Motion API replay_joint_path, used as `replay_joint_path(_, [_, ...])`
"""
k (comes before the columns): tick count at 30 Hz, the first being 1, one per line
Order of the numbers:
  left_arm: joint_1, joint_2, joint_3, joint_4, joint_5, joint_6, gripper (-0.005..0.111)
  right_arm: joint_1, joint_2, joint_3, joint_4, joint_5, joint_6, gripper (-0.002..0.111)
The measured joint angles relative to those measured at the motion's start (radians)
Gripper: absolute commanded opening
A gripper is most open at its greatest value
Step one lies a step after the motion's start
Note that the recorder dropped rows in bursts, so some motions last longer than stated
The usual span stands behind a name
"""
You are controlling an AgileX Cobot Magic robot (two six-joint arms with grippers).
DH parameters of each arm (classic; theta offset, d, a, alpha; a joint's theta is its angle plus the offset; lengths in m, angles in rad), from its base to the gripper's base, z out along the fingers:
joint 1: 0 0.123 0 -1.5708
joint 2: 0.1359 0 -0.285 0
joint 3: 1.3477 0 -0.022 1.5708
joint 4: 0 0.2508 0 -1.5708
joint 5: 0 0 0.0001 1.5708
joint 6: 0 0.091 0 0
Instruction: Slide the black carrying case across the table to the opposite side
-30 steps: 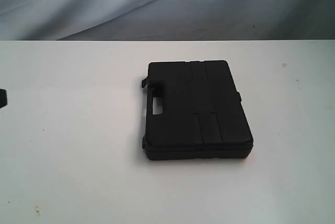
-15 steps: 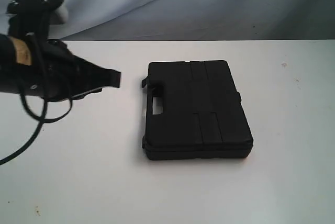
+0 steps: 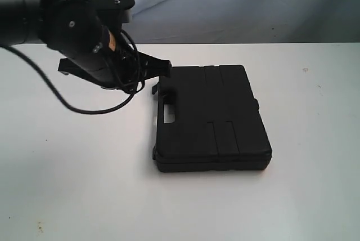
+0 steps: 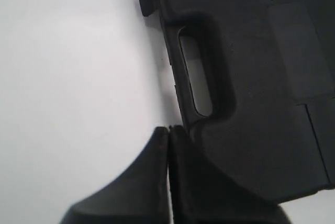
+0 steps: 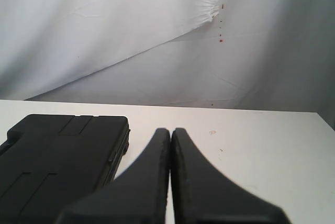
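A black carrying case lies flat on the white table, its handle side facing left. My left gripper is shut with nothing in it, its tips high over the table, just left of the case's handle side. In the left wrist view the shut tips sit just beside the handle edge of the case. My right gripper is also shut and empty, high over the table, to one side of the case. The right arm does not show in the exterior view.
A wrinkled white cloth backdrop hangs behind the table's far edge. A black cable loops down from the left arm over the tabletop. Bare white table surrounds the case on all sides.
The left arm has swung in from the left edge and moved right and farther back, bringing its shut tips near the case's handle side, still high above the table. The case has not moved.
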Motion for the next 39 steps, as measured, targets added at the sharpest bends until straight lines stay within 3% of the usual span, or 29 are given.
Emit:
replay_joint_path(5, [0.0,0.104,-0.13,-0.027,0.087,-0.004,0.0,0.0,0.0,0.0,0.0,0.0,0.0,0.0])
replay_joint_path(12, [0.002,0.238,-0.299,-0.177,0.157,0.015,0.0,0.0,0.0,0.0,0.0,0.0,0.0,0.0])
replay_joint_path(21, [0.054,0.378,-0.447,-0.173,0.289,0.023,0.0,0.0,0.0,0.0,0.0,0.0,0.0,0.0])
replay_joint_path(28, [0.059,0.514,-0.603,-0.207,0.414,0.064,0.001,0.0,0.0,0.0,0.0,0.0,0.0,0.0])
replay_joint_path(32, [0.059,0.555,-0.651,-0.227,0.423,0.102,0.009,0.0,0.0,0.0,0.0,0.0,0.0,0.0])
replay_joint_path(39, [0.059,0.555,-0.655,-0.207,0.365,0.142,0.042,0.0,0.0,0.0,0.0,0.0,0.0,0.0])
